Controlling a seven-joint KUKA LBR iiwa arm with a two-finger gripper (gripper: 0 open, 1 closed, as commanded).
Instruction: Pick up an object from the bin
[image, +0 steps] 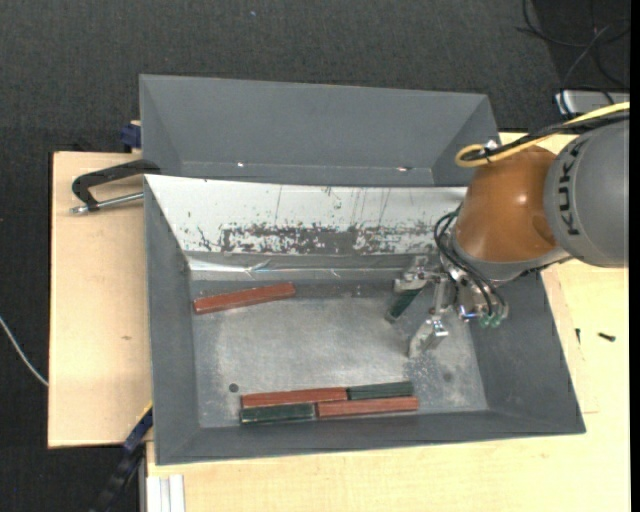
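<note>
Red-brown stick (245, 297) is lying near the bin's (170, 330) back-left corner. Heap of red and green sticks (328, 402) is sitting along the front wall. Gripper (418, 318) is at a green stick toward the right wall, fingers spread apart, gripping nothing. The nearest piece is the green stick (380, 391) at the gripper's fingers.
</note>
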